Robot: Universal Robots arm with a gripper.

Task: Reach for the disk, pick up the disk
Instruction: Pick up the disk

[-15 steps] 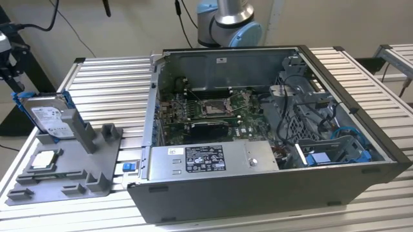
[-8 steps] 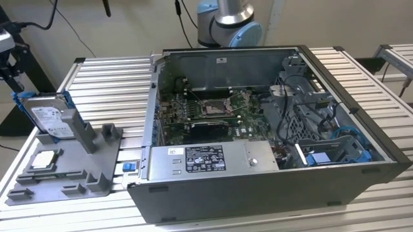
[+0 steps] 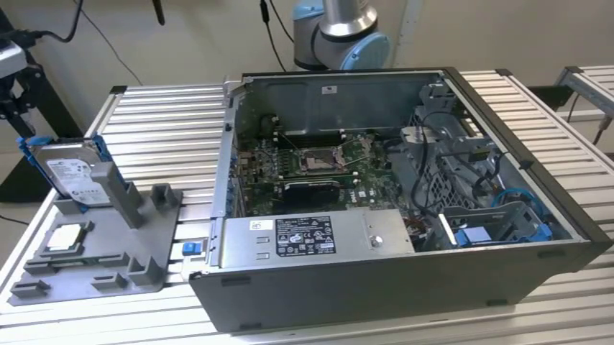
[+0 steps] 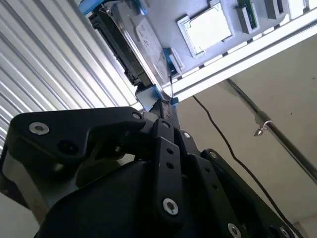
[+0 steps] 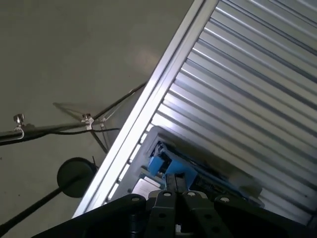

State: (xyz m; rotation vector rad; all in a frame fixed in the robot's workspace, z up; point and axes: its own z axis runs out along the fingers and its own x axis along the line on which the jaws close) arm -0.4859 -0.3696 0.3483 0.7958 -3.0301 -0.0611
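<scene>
The disk (image 3: 75, 176) is a silver drive with a white label and blue rails. It stands on edge in a slot of the grey fixture (image 3: 134, 248) at the exterior view's left. My gripper (image 3: 26, 135) reaches in from that side, at the disk's upper far corner. In both wrist views the black fingers (image 4: 159, 111) lie close together, their tips on the blue rail of the disk (image 4: 143, 44). In the first wrist view the gripper (image 5: 174, 180) meets the disk (image 5: 210, 166) at its blue end.
A small square silver chip (image 3: 65, 237) lies flat on the fixture, in front of the disk. An open computer case (image 3: 384, 284) stands in the middle of the slatted aluminium table (image 3: 163, 115). The arm's base (image 3: 341, 36) rises behind the case. Cables hang off the table's edge.
</scene>
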